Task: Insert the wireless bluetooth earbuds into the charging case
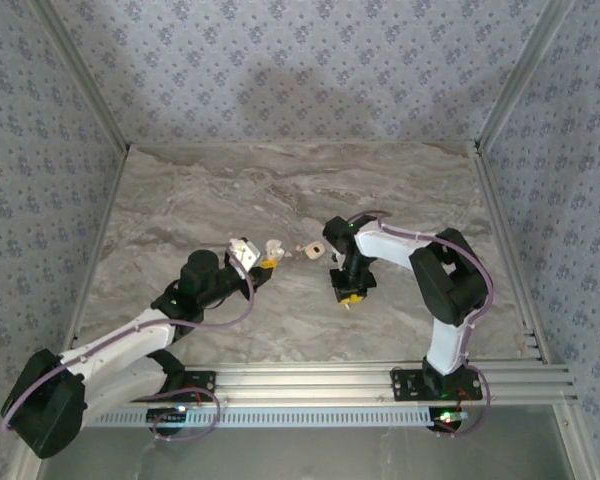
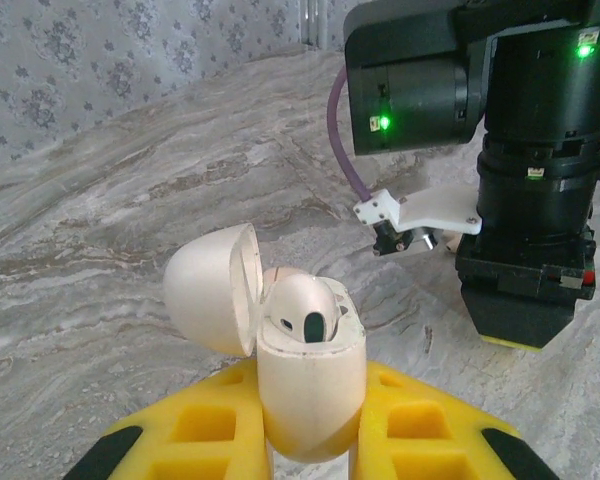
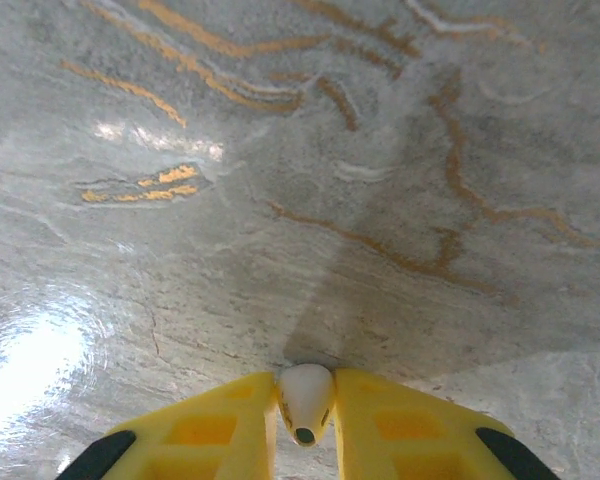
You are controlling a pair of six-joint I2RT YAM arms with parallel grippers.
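Note:
In the left wrist view, my left gripper (image 2: 312, 378) is shut on the cream charging case (image 2: 310, 395). The case stands upright with its lid (image 2: 210, 290) swung open to the left. One white earbud (image 2: 305, 310) sits in the case's top, its dark opening facing the camera. From above, this gripper (image 1: 267, 262) is left of centre with the case (image 1: 272, 246) at its tip. My right gripper (image 3: 306, 388) points down close over the marble and is shut on the other white earbud (image 3: 306, 402). In the top view, the right gripper (image 1: 348, 293) hangs right of the case.
A small peach piece with a dark hollow (image 1: 313, 249) lies between the two grippers on the marble table (image 1: 280, 190). The right arm's black wrist (image 2: 530, 200) stands close to the case's right. Patterned walls enclose the table on three sides.

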